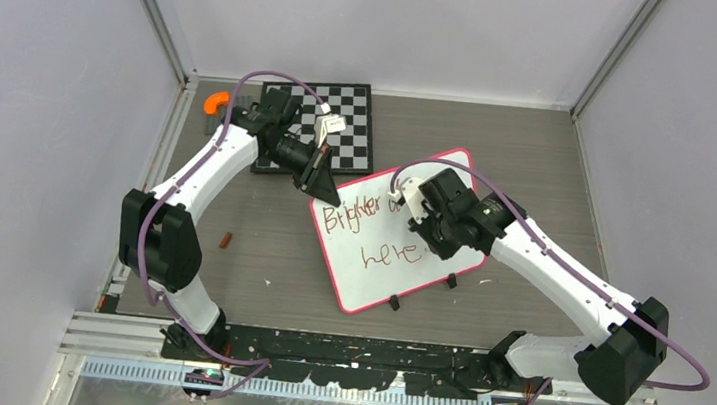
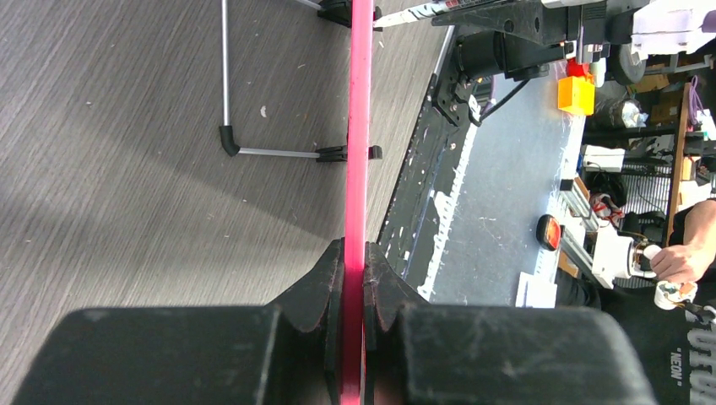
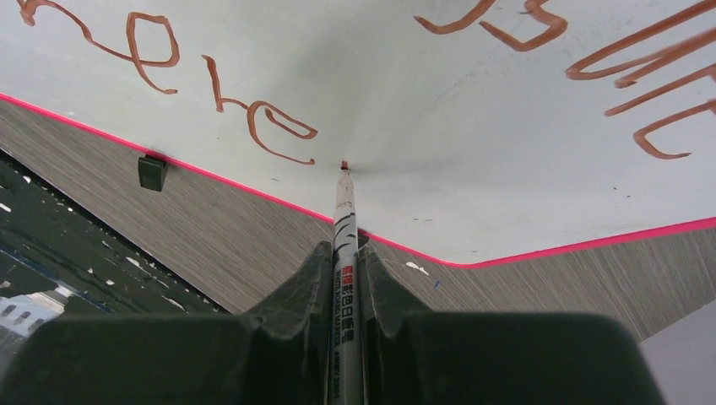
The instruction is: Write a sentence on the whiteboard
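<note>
Pink-rimmed, the flat white rectangular whiteboard (image 1: 366, 284) stood propped at a slant mid-table on the grey wood-grain tabletop (image 1: 262, 223), turned so its lettering ran toward two o'clock. The left gripper (image 2: 355, 283) was pinched fully onto the rim at the board's ten o'clock corner. The right gripper (image 3: 345, 253) squeezed a thin white marker (image 3: 343, 211), its tip at the surface just past "here", the last word of the reddish-brown handwritten sentence (image 1: 389, 256). Probably only a full stop remained. It wanted a light dab and a straight lift, no drag, with the left clamp steadying the board.
</note>
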Available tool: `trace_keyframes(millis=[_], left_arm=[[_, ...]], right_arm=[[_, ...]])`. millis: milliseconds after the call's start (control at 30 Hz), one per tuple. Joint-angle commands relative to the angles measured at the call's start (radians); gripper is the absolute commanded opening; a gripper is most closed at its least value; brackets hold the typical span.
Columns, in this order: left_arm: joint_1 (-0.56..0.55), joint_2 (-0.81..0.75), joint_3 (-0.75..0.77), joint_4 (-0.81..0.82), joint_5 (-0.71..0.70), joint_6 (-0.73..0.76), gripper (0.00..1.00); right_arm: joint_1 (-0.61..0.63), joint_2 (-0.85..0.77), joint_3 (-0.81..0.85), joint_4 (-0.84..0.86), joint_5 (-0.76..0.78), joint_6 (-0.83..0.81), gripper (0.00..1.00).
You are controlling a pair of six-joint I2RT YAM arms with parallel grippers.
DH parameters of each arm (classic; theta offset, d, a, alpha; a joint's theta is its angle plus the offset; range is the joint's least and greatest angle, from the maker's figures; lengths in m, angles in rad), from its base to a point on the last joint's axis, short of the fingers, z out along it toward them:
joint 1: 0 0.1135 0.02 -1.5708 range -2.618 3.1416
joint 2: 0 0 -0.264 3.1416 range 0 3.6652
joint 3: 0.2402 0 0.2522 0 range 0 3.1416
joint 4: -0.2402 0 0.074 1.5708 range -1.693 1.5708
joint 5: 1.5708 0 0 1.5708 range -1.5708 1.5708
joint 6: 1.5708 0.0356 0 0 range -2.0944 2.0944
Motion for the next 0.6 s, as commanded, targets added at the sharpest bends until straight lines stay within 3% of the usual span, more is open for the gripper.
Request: trace_keyframes(millis=[0,333,500,567], left_arm=[[-0.007,-0.008,-0.008,0.013,-0.035,-0.013,0.01],[-0.015,-0.050,0.084,-0.016,-0.015,-0.066,0.40],[0.011,-0.097,0.197,-0.059,-0.002,-0.072,0.78],[0.059,-0.143,0.211,-0.031,-0.003,-0.097,0.88]], right_arm=[[-0.004,-0.027,0.053,0.004,-0.038,-0.003,0.00],[-0.004,-0.060,0.224,-0.105,-0.332,0.040,0.00],[-0.010,-0.052,0.267,-0.110,-0.452,0.084,0.00],[-0.023,-0.048,0.280,-0.103,-0.502,0.108,0.00]])
